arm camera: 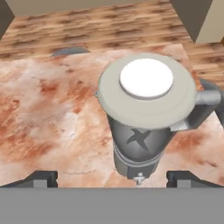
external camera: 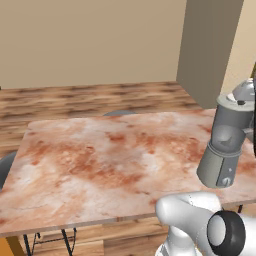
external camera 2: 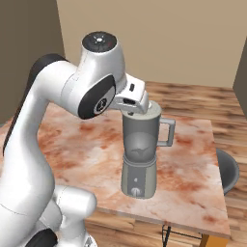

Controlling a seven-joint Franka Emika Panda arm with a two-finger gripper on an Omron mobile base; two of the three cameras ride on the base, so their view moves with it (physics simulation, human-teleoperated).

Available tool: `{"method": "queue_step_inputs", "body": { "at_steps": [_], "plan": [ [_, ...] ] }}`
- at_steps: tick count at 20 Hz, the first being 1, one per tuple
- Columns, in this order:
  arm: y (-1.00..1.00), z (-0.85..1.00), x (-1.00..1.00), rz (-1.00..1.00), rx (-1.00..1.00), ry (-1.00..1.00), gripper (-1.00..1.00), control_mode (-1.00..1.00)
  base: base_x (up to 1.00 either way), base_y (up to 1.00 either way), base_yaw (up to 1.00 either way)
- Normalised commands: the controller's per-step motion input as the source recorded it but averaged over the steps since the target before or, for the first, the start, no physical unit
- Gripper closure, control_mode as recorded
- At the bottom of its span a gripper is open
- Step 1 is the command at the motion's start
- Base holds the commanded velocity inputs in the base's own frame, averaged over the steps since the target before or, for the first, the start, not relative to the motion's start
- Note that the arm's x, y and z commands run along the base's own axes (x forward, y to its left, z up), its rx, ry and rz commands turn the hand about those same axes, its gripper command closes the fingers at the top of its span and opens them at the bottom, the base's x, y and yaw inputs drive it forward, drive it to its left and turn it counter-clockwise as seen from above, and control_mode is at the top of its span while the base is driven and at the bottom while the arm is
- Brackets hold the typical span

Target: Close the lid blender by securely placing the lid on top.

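The grey blender point(external camera 2: 139, 159) stands near the front right corner of the marble table point(external camera 2: 87, 144), its handle point(external camera 2: 166, 132) pointing right. The pale lid point(arm camera: 146, 89) with its white centre knob lies flat across the jar's mouth, seen from above over the blender point(arm camera: 138, 144). My gripper point(arm camera: 113, 179) hovers just short of the lid and a little to its left, open, its fingertips point(arm camera: 41, 178) spread wide with nothing between them. From the right base camera, the gripper point(external camera 2: 135, 110) sits just above the jar's rim. The left base camera puts the blender point(external camera: 226, 145) at the right edge of its picture.
A grey round stool point(external camera 2: 227, 171) sits off the table's right side, and another chair top point(external camera: 120, 113) shows behind the far edge. A brown pillar point(external camera: 207, 50) rises at the back. The table's front edge point(external camera: 75, 224) is close to the base.
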Motion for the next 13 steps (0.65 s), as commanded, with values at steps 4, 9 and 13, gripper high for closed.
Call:
{"method": "queue_step_inputs", "body": {
  "at_steps": [4,9,13],
  "plan": [
    [1.0,0.0,-0.22,0.0,0.0,0.0,-1.0,-1.0,0.0,0.0,0.0],
    [1.0,0.0,-0.01,0.0,-0.03,0.0,-1.0,-1.0,0.0,0.0,0.0],
    [1.0,0.0,0.0,0.0,-0.06,0.0,-1.0,-1.0,0.0,0.0,0.0]
  ]
}}
